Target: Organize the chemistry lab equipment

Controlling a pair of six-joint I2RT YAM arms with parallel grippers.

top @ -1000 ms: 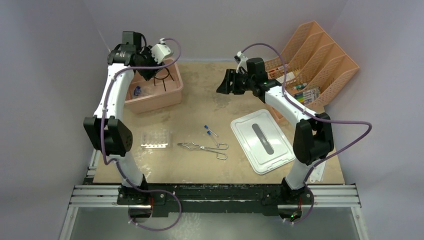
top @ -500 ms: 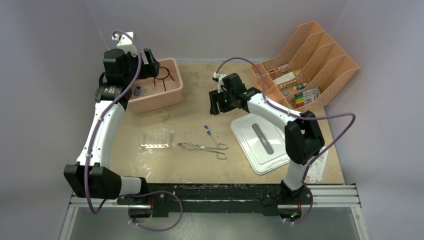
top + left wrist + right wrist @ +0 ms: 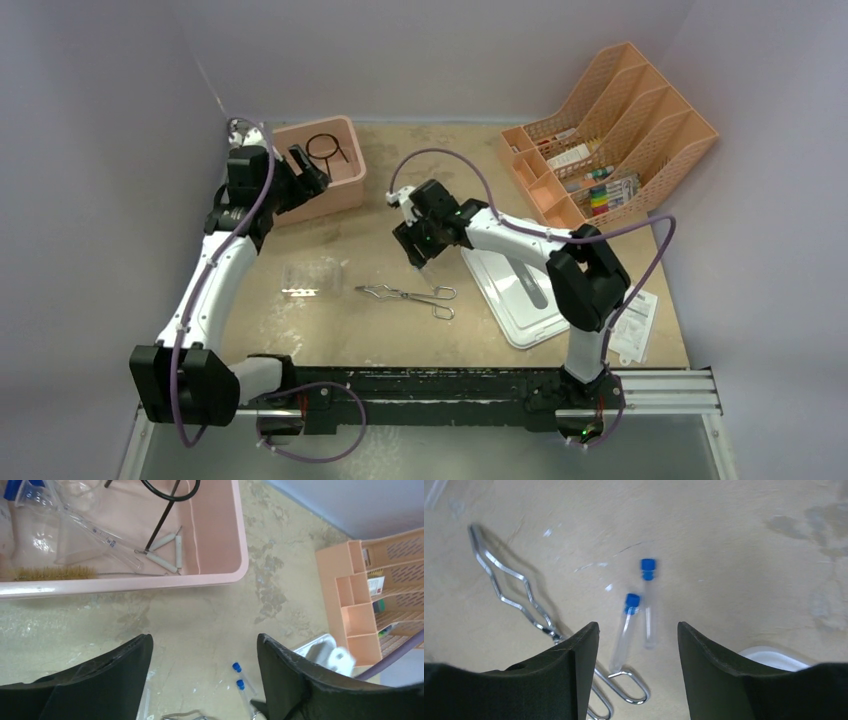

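Observation:
Two blue-capped vials [image 3: 647, 602] lie side by side on the table, right below my open right gripper [image 3: 638, 627], which hangs just above them [image 3: 418, 254]. The silver tongs [image 3: 509, 582] lie to their left, handles near the lower vial's end [image 3: 405, 294]. My left gripper [image 3: 205, 642] is open and empty over the table, at the pink bin's [image 3: 220, 575] near rim [image 3: 311, 170]. The bin holds the black ring stand [image 3: 167, 492], a clear glass flask [image 3: 37, 537] and a thin brush [image 3: 55, 573]. The clear tube rack [image 3: 310, 277] lies left of the tongs.
A white bin lid [image 3: 522, 285] lies right of the vials, close to my right arm. An orange mesh organizer [image 3: 615, 135] stands at the back right. A white paper slip [image 3: 632, 325] lies at the table's right front edge.
My right gripper has come forward and down from the table's back to just above the vials. My left gripper has moved sideways to the pink bin's near rim, empty.

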